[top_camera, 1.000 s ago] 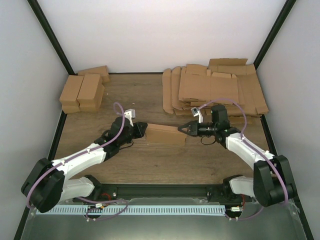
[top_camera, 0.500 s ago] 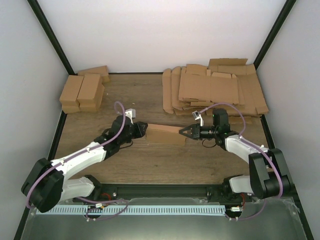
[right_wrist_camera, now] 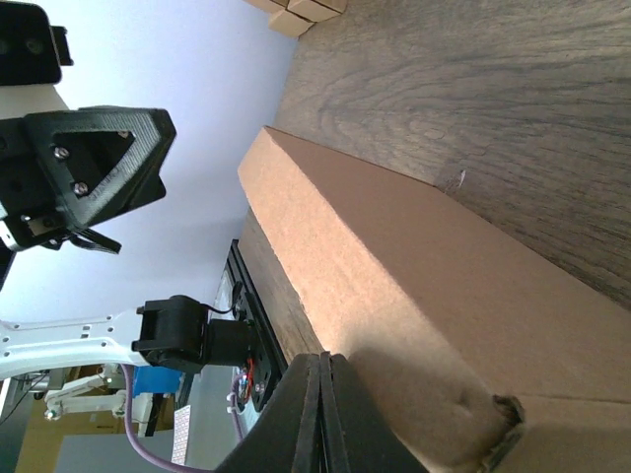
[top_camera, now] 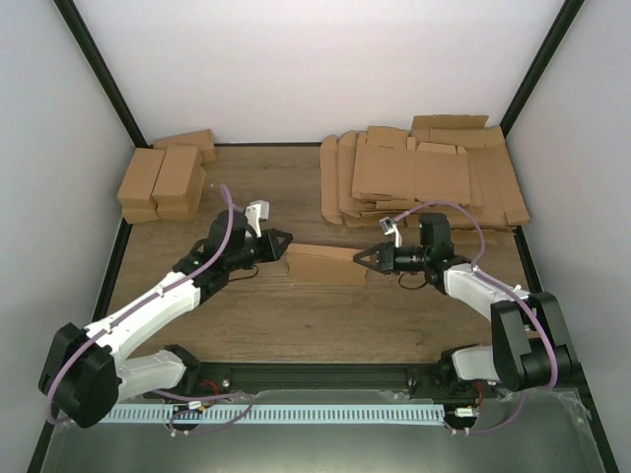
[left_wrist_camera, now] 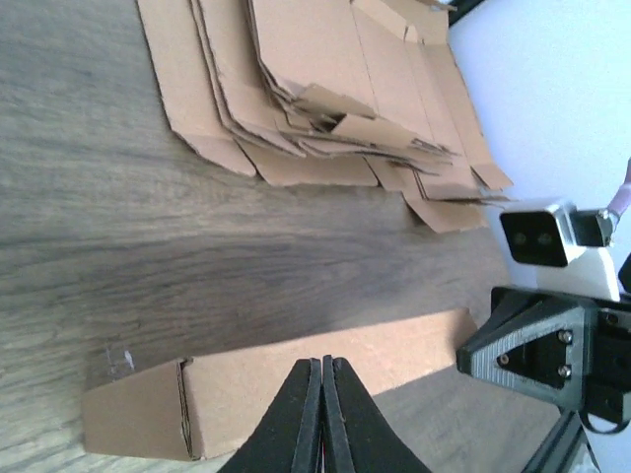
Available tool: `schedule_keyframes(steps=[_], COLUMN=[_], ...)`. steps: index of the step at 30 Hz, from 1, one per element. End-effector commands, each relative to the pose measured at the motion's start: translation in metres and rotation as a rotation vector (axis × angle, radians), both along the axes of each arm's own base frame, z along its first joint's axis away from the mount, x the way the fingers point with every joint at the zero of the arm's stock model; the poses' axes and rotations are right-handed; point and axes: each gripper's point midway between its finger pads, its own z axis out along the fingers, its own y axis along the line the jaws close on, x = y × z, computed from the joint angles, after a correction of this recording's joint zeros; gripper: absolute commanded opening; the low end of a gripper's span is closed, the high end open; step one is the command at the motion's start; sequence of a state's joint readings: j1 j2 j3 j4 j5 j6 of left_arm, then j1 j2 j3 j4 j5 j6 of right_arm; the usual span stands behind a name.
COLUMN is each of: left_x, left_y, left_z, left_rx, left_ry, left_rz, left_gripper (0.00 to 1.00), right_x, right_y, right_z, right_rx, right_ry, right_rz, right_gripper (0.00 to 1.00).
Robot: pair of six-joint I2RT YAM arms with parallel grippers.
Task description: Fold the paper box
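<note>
brown cardboard box (top_camera: 325, 264) lies lengthways across the middle of the table (top_camera: 296, 325), between my two arms. it's well apart from the heap of flat sheets (top_camera: 424, 172) at back right and the finished boxes (top_camera: 163, 179) at back left. left gripper (top_camera: 283, 240) is pinched shut on nothing, tips raised above the box's left end, clear of it. right gripper (top_camera: 361, 258) is also closed and empty, tips right up at the right end in its wrist view. main worry: neither arm actually holds the box, so a push from one side that the other doesn't meet would likely skid or spin it on the wood. closed tips are narrow, so pressing hard on an end could dent the card instead of tucking it. the flap seam (left_wrist_camera: 182, 414) at the end away from the right gripper looks maybe not fully seated, and a sideways knock there could spring it open.
</note>
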State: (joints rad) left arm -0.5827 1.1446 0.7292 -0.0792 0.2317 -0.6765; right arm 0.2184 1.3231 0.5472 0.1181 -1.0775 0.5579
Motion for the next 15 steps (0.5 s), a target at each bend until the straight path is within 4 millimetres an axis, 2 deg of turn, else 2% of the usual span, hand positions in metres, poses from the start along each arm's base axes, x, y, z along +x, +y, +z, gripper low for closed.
schedule_keyframes(steps=[1, 8, 11, 15], left_x=[-0.010, -0.013, -0.015, -0.014], left_y=[-0.011, -0.005, -0.002, 0.002], left_z=[-0.020, -0.076, -0.081, -0.069], left_rx=[-0.061, -0.021, -0.011, 0.010], left_ry=[0.052, 0.152, 0.158, 0.134], left_rz=[-0.075, -0.044, -0.033, -0.023], left_gripper=[0.04, 0.04, 0.04, 0.04], right_x=[0.009, 0.008, 0.009, 0.013], right_y=[-0.010, -0.011, -0.010, -0.010], right_z=[-0.019, -0.020, -0.016, 0.000], right_rx=[-0.073, -0.080, -0.079, -0.080], right_ry=[0.055, 0.053, 0.045, 0.010], right_rz=[-0.068, -0.067, -0.063, -0.067], right_gripper=[0.01, 0.01, 0.01, 0.01])
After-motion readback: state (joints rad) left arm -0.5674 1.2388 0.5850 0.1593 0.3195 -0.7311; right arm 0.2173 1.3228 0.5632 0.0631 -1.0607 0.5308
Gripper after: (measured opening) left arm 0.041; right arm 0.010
